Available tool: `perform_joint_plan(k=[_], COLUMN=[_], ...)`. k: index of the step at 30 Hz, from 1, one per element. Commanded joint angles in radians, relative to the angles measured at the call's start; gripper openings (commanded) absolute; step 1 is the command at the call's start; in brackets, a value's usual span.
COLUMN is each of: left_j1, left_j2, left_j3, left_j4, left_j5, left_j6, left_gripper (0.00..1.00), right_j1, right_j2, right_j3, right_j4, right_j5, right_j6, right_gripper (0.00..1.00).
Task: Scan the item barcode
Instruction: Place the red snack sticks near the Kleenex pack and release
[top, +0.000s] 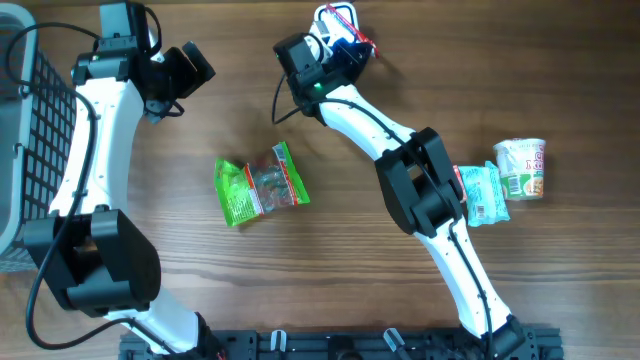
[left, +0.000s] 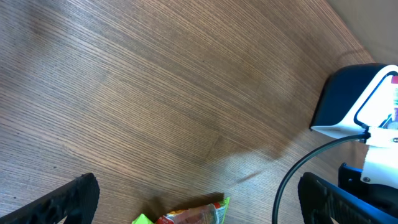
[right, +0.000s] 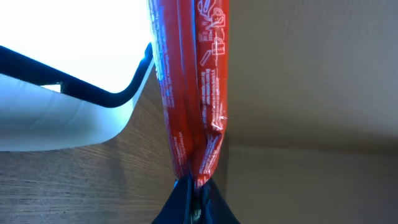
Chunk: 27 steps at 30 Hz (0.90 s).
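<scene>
Shows the right gripper clamped fully shut on the lower edge of a red packet, holding it upright above the table, near its far edge and close to the scanner. Shows the left gripper spread wide and empty, well apart at the far left beside the basket. Judged as the presenting step: packet lifted, no sign yet of a read. Calls next for carrying the packet away from the scanner to the right and letting it go; cannot tell which face bears the code. Shows also a green packet, a pale packet and a cup lying on the table.
</scene>
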Motion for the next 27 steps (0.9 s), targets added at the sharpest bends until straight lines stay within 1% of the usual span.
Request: perform_joint_plan(k=[1,3,5,7,9,10,12,13,14,15,18,22,23,24,25,26,27], left_j1=[0.004,0.004,0.004,0.004,0.004,0.004,0.004,0.004,0.004,0.004,0.004,0.004,0.004,0.004,0.004,0.004,0.004], left_j2=[0.0,0.0,0.0,0.0,0.0,0.0,0.0,0.0,0.0,0.0,0.0,0.0,0.0,0.0,0.0,0.0,0.0], left_j3=[0.003,0.003,0.003,0.003,0.003,0.003,0.003,0.003,0.003,0.003,0.003,0.003,0.003,0.003,0.003,0.003,0.003], left_j4=[0.001,0.001,0.001,0.001,0.001,0.001,0.001,0.001,0.001,0.001,0.001,0.001,0.001,0.001,0.001,0.001,0.001], left_j5=[0.005,0.005,0.005,0.005,0.005,0.005,0.005,0.005,0.005,0.005,0.005,0.005,0.005,0.005,0.005,0.005,0.005], left_j6=[-0.002,-0.002,-0.002,-0.002,-0.002,-0.002,-0.002,-0.002,-0.002,-0.002,-0.002,-0.002,-0.002,-0.002,-0.002,-0.002,-0.002], left_gripper=[1.0,1.0,1.0,1.0,1.0,1.0,1.0,1.0,1.0,1.0,1.0,1.0,1.0,1.0,1.0,1.0,1.0], right_j1=[0.0,0.001,0.005,0.012,0.014,0.002,-0.04,-0.082,-0.117,-0.159,-0.247,-0.309,-0.319,-0.325,-0.327,-0.327,-0.327], right_j2=[0.0,-0.087,-0.156,-0.268,-0.408,-0.476,-0.552,-0.574,-0.573,-0.567,-0.567,-0.567,-0.567,-0.567,-0.567,-0.567,-0.568], right_j3=[0.011,0.011,0.011,0.011,0.011,0.011,0.011,0.011,0.011,-0.009,-0.157,-0.443,-0.524,-0.58,-0.628,-0.642,-0.637], right_j4=[-0.002,-0.008,-0.063,-0.251,-0.549,-0.715,-0.94,-1.092,-1.193,-1.251,-1.219,-1.096,-1.052,-1.022,-0.986,-0.973,-0.971], right_j5=[0.021,0.02,-0.011,-0.153,-0.357,-0.507,-0.786,-0.941,-1.041,-1.106,-1.107,-1.098,-1.096,-1.086,-1.086,-1.064,-1.043], right_j6=[-0.017,0.027,0.087,0.228,0.503,0.633,0.7,0.734,0.756,0.772,0.784,0.81,0.809,0.811,0.808,0.809,0.809], right_gripper=[0.04,0.04,0.04,0.04,0.04,0.04,0.04,0.04,0.04,0.04,0.04,0.04,0.13,0.62,0.91,0.97,0.99])
